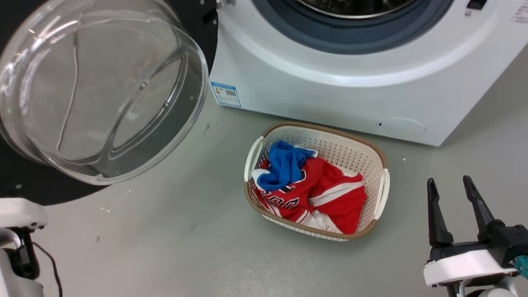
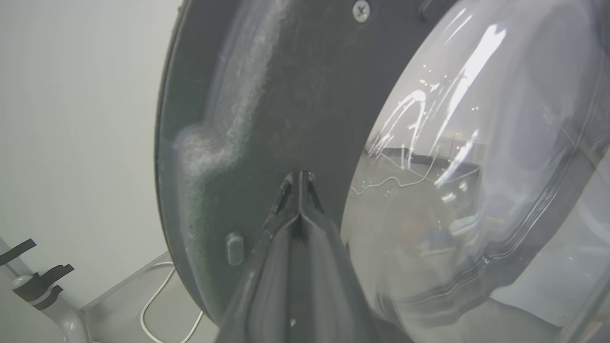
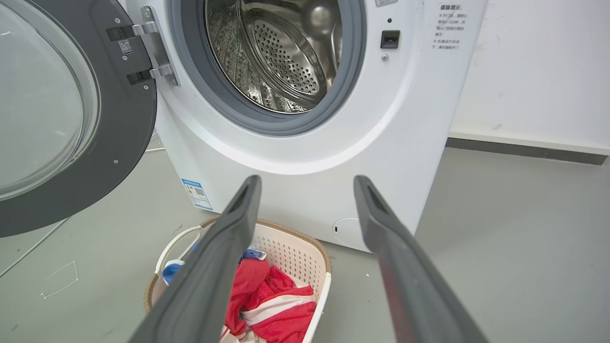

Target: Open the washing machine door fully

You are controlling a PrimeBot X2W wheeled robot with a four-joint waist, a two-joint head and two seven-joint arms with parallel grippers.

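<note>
The door [image 1: 99, 86] stands swung open at the left of the machine [image 1: 330, 90], held by one metal hinge [image 3: 152, 47] on the left side of the drum opening. It is a round disc, so no side is longer than another. A matte dark ring, dotted with small screws, surrounds one smooth clear glass bowl. The bowl bulges off the inner face, which is turned toward the near right. In the left wrist view the ring looks finely grained and scuffed pale.

The left gripper [image 2: 300, 178] is clenched, its two dark fingers pressed together with nothing between them. Its tips are at the door's dark ring just left of the bowl; whether they touch it I cannot tell.

The machine is one white glossy box with a rounded front. A grey rubber ring [image 3: 267, 119] frames the perforated steel drum [image 3: 286, 57]. Low on the front sit one blue label [image 1: 225, 94] at the left and one round cap [image 1: 402, 126] at the right.

On the grey floor near the machine stands one white perforated basket [image 1: 381, 156] with a brown woven rim. It holds two crumpled pieces: a red-and-white garment [image 1: 330, 189] and a blue cloth [image 1: 284, 165] on top of it.

The right gripper [image 1: 449, 180] hangs released at the near right, fingers spread and empty, well apart from the door.
</note>
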